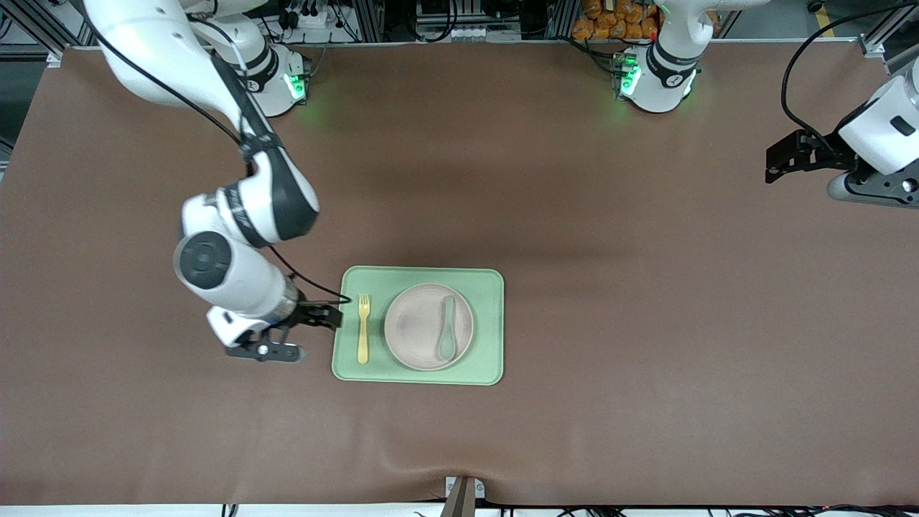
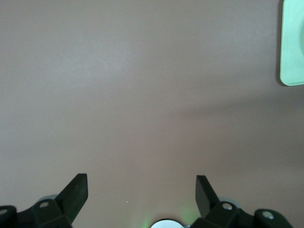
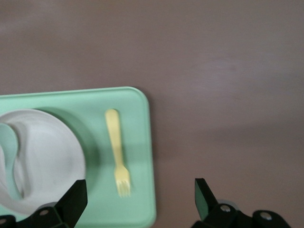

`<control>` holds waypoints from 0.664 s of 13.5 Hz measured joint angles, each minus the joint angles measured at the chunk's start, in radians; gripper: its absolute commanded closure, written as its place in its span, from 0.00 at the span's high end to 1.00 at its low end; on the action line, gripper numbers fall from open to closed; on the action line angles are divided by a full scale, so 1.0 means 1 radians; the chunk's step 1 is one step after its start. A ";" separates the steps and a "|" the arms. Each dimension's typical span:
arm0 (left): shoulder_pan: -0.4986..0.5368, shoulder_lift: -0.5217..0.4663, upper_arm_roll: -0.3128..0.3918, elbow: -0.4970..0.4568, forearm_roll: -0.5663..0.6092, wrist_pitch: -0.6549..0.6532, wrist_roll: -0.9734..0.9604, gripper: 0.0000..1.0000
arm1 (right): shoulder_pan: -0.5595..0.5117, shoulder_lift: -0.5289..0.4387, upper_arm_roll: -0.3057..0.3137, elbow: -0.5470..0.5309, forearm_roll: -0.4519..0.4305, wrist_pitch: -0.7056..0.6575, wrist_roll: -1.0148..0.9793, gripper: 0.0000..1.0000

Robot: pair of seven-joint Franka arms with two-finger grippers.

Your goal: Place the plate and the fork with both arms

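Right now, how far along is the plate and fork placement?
Looks done: plate and fork both lie on the green tray, fork beside the plate, a spoon on it. Nothing in hand: right gripper open at the tray's edge, left gripper open, waiting over bare table. Left: nothing visible.

A robotics lab: a brown-covered table framed by aluminium rails, with cables and power strips along its top edge.
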 measured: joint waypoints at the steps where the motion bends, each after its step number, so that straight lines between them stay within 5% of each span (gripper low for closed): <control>1: 0.000 -0.002 0.000 0.007 0.000 0.000 0.000 1.00 | -0.031 -0.036 0.000 0.000 0.000 -0.053 -0.039 1.00; 9: 0.014 -0.004 0.003 0.016 -0.031 0.023 -0.020 1.00 | -0.270 -0.305 -0.003 -0.100 0.045 -0.184 -0.308 1.00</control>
